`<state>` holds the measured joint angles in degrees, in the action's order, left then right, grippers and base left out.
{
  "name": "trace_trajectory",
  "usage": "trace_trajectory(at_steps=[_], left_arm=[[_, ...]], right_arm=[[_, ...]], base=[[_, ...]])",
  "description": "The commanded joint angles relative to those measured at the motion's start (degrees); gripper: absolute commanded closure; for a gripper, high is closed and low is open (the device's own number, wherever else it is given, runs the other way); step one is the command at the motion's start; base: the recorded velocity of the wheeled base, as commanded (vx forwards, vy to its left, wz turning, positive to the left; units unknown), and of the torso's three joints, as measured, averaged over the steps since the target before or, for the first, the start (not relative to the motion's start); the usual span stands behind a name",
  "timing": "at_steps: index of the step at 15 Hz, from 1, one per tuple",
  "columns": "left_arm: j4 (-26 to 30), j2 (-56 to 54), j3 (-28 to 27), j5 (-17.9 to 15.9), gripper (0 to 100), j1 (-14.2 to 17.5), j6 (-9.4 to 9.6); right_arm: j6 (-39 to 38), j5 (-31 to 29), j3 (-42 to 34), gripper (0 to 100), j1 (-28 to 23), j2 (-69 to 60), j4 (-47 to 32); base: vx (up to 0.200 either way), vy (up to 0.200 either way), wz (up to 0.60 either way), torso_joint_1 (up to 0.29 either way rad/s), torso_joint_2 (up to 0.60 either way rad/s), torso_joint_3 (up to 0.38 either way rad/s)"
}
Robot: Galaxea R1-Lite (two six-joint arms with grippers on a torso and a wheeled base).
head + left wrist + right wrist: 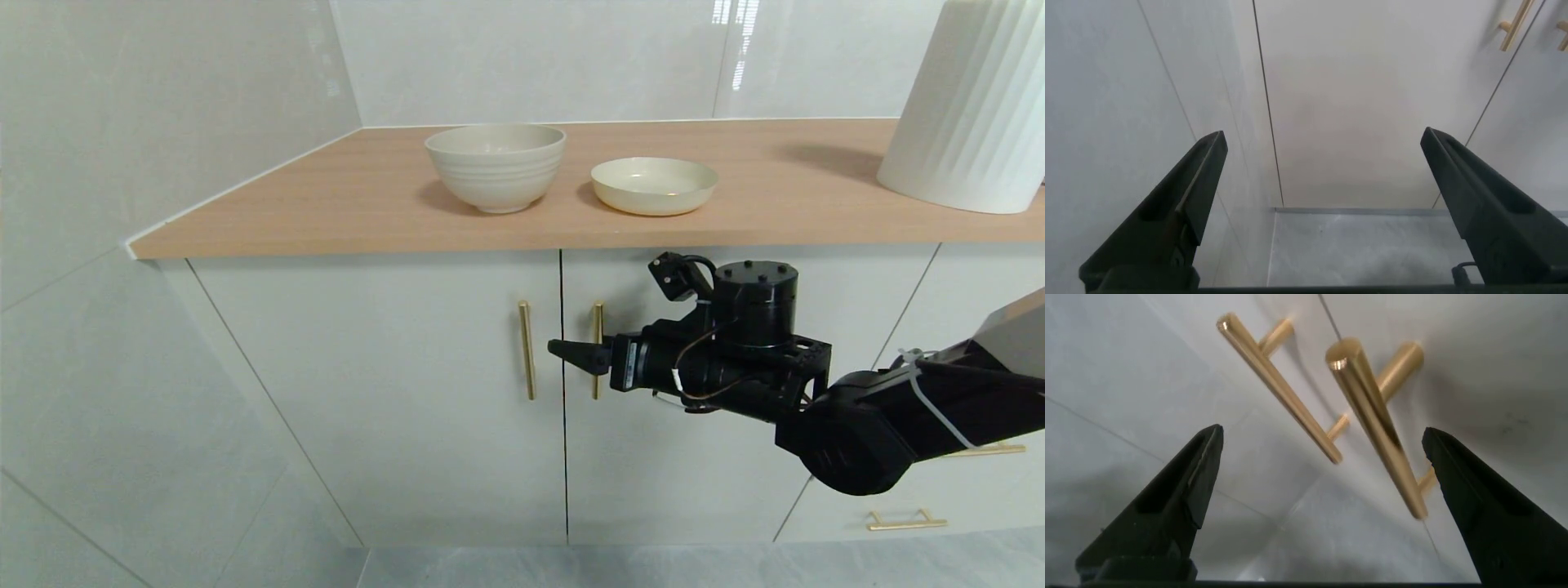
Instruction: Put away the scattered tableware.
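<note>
A cream bowl point(495, 166) and a shallow cream plate point(653, 184) stand side by side on the wooden counter point(326, 214). Below the counter, my right gripper point(571, 353) point(1321, 437) is level with the two gold door handles point(527, 349) point(598, 327) of the white cabinet. It is open, and in the right wrist view one gold handle point(1376, 425) runs between its fingers with the other handle point(1278, 388) beside it. My left gripper point(1323, 137) is open and holds nothing, facing the cabinet's lower front and the floor.
A tall white ribbed container point(971, 106) stands at the counter's right end. Tiled walls close off the left side and the back. Two cabinet doors meet at a seam point(563, 408); a drawer handle point(906, 519) sits low on the right.
</note>
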<state>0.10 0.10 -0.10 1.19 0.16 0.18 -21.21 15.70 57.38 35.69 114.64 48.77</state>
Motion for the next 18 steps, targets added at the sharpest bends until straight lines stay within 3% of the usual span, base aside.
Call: trace_trajectory(at_steps=[1,15,18], left_arm=[[-0.01,0.08,0.01,0.04,0,0.02,-0.01],[-0.01,0.08,0.01,0.04,0,0.02,-0.01],[-0.01,0.08,0.01,0.04,0,0.02,-0.01]], right_arm=[[-0.41,0.03,-0.08,0,-0.01,0.94,0.71],[-1.11,0.21,-0.96,0,2.01,0.76,2.11],[-1.29,2.58,-3.59,0,2.1,-1.7,2.11]], base=[[0.0,0.0,0.0,0.0,0.0,0.0],[0.0,0.0,0.0,0.0,0.0,0.0],[0.0,0.0,0.0,0.0,0.0,0.0]])
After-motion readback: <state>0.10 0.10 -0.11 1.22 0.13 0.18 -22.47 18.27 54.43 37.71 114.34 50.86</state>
